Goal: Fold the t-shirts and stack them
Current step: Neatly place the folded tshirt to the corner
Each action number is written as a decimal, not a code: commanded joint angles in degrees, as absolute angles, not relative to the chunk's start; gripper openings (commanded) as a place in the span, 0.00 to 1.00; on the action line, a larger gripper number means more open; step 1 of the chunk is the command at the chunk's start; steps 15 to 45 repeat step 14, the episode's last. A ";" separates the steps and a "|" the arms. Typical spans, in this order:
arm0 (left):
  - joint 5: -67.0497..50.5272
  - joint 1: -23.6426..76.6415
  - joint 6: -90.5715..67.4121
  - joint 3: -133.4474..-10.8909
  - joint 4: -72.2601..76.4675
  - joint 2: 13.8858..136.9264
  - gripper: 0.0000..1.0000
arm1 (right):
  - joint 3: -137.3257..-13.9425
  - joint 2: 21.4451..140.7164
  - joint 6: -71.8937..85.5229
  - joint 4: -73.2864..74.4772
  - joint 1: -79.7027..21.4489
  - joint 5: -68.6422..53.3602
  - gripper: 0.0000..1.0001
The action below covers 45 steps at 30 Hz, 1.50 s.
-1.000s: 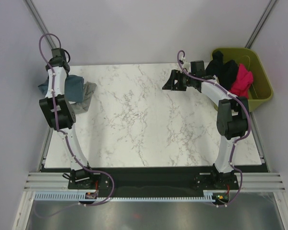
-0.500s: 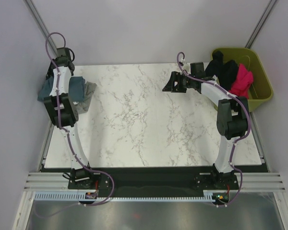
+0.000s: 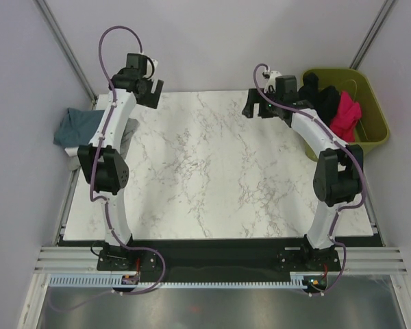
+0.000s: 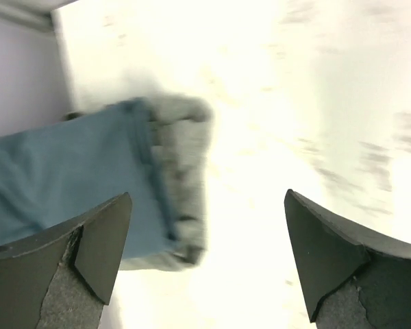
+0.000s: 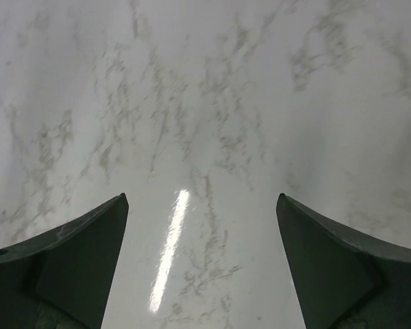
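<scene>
A folded slate-blue t-shirt (image 3: 77,126) lies at the table's left edge, on top of a grey t-shirt (image 4: 185,152); the left wrist view shows the blue t-shirt (image 4: 61,179) from above, blurred. My left gripper (image 3: 149,88) hangs open and empty near the far left corner, above and to the right of that stack. My left gripper (image 4: 205,257) has nothing between its fingers (image 4: 101,245). My right gripper (image 3: 252,110) is open over bare marble at the far right. Nothing sits between the fingers of my right gripper (image 5: 202,264). A black t-shirt (image 3: 320,97) and a magenta t-shirt (image 3: 345,114) lie in the bin.
The olive-green bin (image 3: 374,116) stands off the table's far right corner, just behind my right arm. The white marble table (image 3: 212,178) stretches between both arms. Grey walls and metal posts close in the left, right and back sides.
My left gripper has opened, let go of the blue t-shirt stack and swung up and right to the far edge. My right gripper has shifted slightly toward the back.
</scene>
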<state>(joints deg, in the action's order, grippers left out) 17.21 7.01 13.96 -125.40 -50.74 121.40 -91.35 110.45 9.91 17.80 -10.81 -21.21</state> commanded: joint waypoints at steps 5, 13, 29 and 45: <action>-12.17 9.84 -3.51 -125.60 -46.70 109.61 1.00 | -95.38 101.35 5.63 18.63 -11.95 20.21 0.98; -2.74 17.30 -0.18 -129.72 -44.21 115.22 1.00 | -88.07 94.48 5.19 18.11 -13.09 17.75 0.98; -1.51 17.92 -0.09 -129.81 -43.95 115.40 1.00 | -88.07 94.66 5.19 18.11 -13.18 18.01 0.98; -1.51 17.92 -0.09 -129.81 -43.95 115.40 1.00 | -88.07 94.66 5.19 18.11 -13.18 18.01 0.98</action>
